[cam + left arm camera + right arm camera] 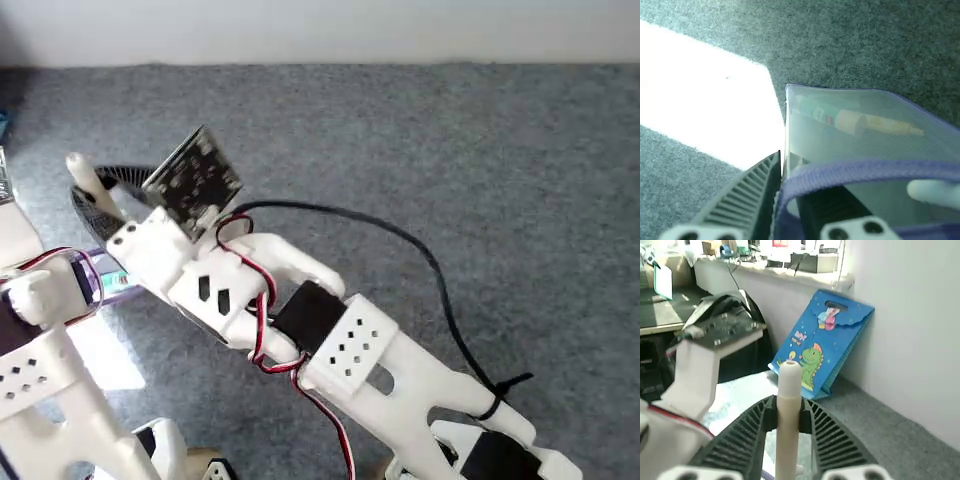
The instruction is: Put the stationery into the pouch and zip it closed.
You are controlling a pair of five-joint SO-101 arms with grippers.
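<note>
- Pen [789, 380] is clenched in right jaws, pouch [860, 145] rim in left jaws, at 9 o'clock.
- If released off the mouth, the pen could be dropped onto the counter [470, 150].

We see a grey, felt-like table covering [480, 150] that runs back to a plain white wall [350, 30], with a bright white patch of sunlight [700, 95] lying across the grey near the front left. A blue paper gift bag [840, 350], printed with a green cartoon dinosaur and cut with a slot handle at its top, stands on the grey covering and leans back against the wall below a cluttered white ledge [790, 272]. At the far left we make out part of a black round slatted object [85, 212], though we cannot tell what it is.
</note>
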